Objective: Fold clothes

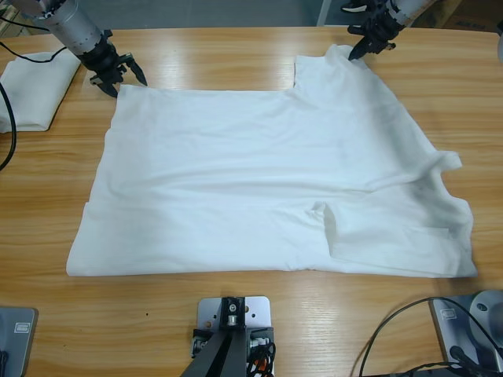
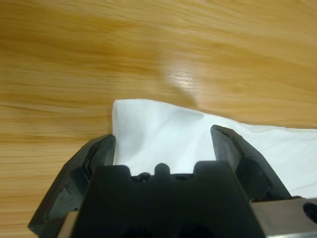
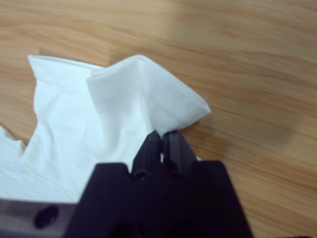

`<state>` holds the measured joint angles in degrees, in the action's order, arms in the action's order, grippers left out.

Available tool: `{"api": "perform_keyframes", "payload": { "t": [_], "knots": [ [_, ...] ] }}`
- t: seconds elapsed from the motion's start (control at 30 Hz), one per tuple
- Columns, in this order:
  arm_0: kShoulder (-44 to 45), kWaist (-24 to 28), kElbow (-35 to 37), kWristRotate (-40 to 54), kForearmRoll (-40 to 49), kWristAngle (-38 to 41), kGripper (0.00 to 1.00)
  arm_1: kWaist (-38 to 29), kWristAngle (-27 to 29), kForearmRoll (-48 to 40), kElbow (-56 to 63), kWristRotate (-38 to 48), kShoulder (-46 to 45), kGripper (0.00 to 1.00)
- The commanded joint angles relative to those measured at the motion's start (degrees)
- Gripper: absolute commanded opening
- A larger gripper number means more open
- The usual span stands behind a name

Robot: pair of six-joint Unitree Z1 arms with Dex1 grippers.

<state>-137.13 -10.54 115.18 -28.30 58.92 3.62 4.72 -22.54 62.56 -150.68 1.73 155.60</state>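
Observation:
A large white T-shirt [image 1: 267,181] lies spread flat across the wooden table [image 1: 220,59], with one sleeve folded in near the front right. My left gripper [image 1: 123,81] is at the shirt's far left corner. In the left wrist view this gripper [image 2: 163,136] is open, with the shirt's corner [image 2: 148,119] lying on the wood between its jaws. At the far right sleeve corner, my right gripper [image 1: 360,51] is shut. The right wrist view shows its tips [image 3: 161,135] pinching the shirt's edge, and the cloth [image 3: 124,99] stands up there in a small peak.
A folded white cloth [image 1: 31,90] lies at the table's far left edge, with a black cable [image 1: 8,133] beside it. More cables [image 1: 393,330] run along the front right. Bare wood surrounds the shirt on all sides.

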Motion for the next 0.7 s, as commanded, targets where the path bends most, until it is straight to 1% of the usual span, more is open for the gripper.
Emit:
{"api": "perform_keyframes", "payload": {
  "t": [0.03, 0.13, 0.17, 0.2, 0.23, 0.37, 0.4, 0.43, 0.57, 0.7],
  "knots": [
    [-5.28, 0.18, 1.95, 3.13, 0.76, -0.19, 0.5, 0.11, -0.49, 0.98, 0.83, -0.67, -0.23, 0.0],
    [-6.04, 0.08, 3.12, 3.27, 1.48, -0.19, 0.484, 0.29, -0.51, 0.98, 0.83, -0.67, -0.28, 0.0],
    [-6.39, 0.08, 3.88, 3.19, 2.11, -0.19, 0.449, 0.32, -0.53, 0.98, 0.83, -0.67, -0.3, 0.0],
    [-6.87, -0.03, 5.04, 3.08, 2.85, -0.19, 0.274, 0.38, -0.53, 0.98, 0.83, -0.67, -0.3, 0.0],
    [-7.32, -0.18, 6.15, 3.15, 3.73, -0.19, 0.175, 0.38, -0.58, 0.98, 0.83, -0.67, -0.3, 0.0],
    [-8.15, -0.9, 8.12, 4.73, 5.82, -0.32, 0.154, 0.48, -0.63, 0.98, 0.77, -0.67, -0.31, 0.0],
    [-8.15, -1.03, 8.05, 5.73, 5.95, -0.44, 0.066, 0.57, -0.67, 0.98, 0.81, -0.67, -0.39, 0.0],
    [-8.15, -1.1, 8.08, 7.3, 5.95, -0.46, 0.0, 0.67, -0.72, 1.04, 0.83, -0.67, -0.44, 0.0],
    [-8.24, -1.19, 8.24, 12.22, 5.95, -0.37, 0.0, 0.82, -1.0, 1.16, 1.06, -0.76, -0.58, 0.0],
    [-8.24, -1.22, 8.22, 12.27, 5.95, -0.37, 0.0, 0.82, -1.21, 1.11, 1.18, -1.44, -0.65, 0.0]
  ]
}}
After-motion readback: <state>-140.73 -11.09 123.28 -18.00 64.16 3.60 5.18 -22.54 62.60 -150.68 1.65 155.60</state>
